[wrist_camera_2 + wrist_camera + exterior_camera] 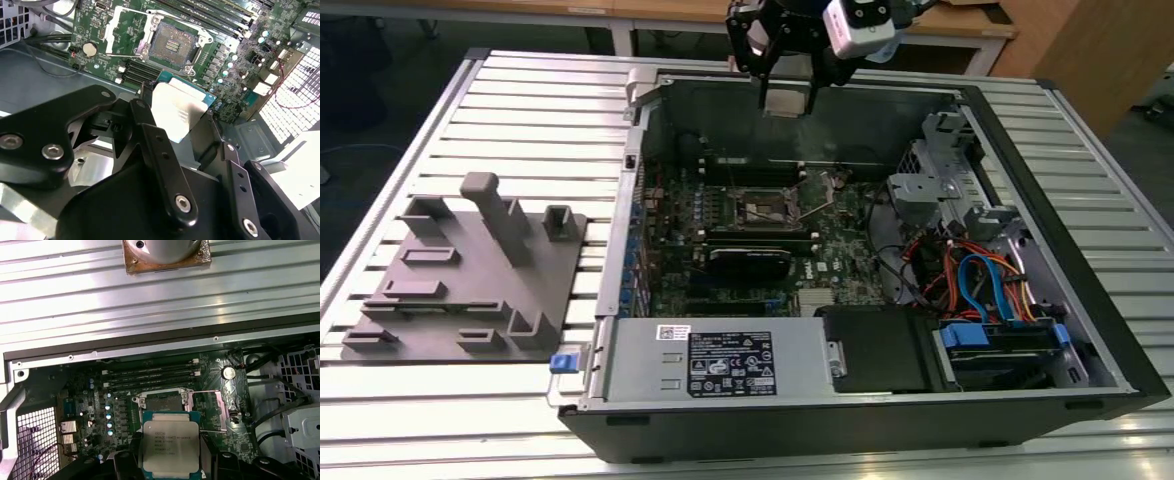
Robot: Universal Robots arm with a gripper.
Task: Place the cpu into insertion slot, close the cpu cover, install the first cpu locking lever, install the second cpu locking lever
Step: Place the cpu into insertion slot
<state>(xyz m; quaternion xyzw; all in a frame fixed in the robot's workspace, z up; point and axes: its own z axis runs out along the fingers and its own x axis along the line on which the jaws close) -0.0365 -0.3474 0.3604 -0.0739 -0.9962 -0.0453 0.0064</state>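
Robotics workshop or lab: slatted aluminium bench [520, 110], open computer case [854, 432], grey moulded fixture [467, 290], wooden table [680, 12] behind.

The cpu [171, 447] shows a pale silver top framed by a thin teal-green edge (rows of dark print cross it), and the gripper [787, 100] is matte black with silver screw heads. The motherboard [87, 25] is dark green dotted with pale blue caps. Its memory slots [150, 375] are black, and the insertion slot [172, 45] has a dark centre speckled gold inside a bright silver rim. The table [520, 110] is silver with ribbed stripes, the fixture block [467, 280] plain grey, the cables [974, 275] orange and blue.
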